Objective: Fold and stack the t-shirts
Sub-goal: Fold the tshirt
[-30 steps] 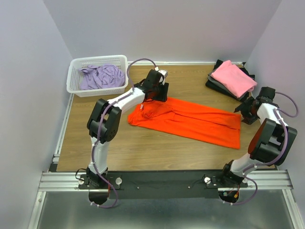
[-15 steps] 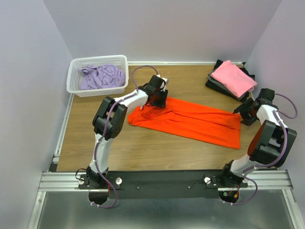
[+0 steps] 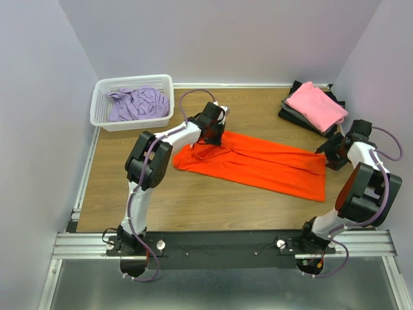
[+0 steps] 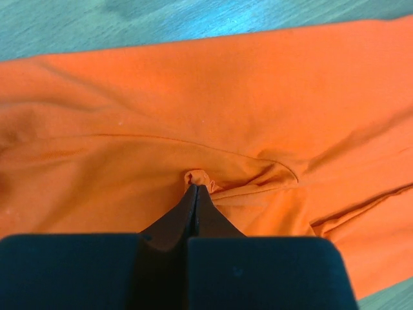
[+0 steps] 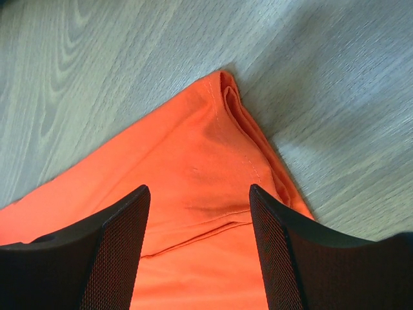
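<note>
A bright orange t-shirt (image 3: 258,165) lies folded lengthwise into a long strip across the middle of the table. My left gripper (image 3: 213,134) sits at the strip's far left end. In the left wrist view this gripper (image 4: 197,186) is shut on a small pinch of the orange cloth (image 4: 193,97). My right gripper (image 3: 329,154) hovers over the strip's far right corner. In the right wrist view it (image 5: 200,192) stands open, its fingers straddling the orange corner (image 5: 213,148) without touching it. A pink t-shirt (image 3: 316,106) lies folded on dark t-shirts (image 3: 290,111) at the back right.
A white lattice basket (image 3: 102,120) at the back left holds a crumpled lavender t-shirt (image 3: 137,103). Walls close in on the left, back and right. Bare wood table (image 3: 193,200) shows in front of the orange strip.
The left gripper has come down slightly onto the shirt's left end and closed, pinching a fold of orange cloth. The right arm has stayed still.
</note>
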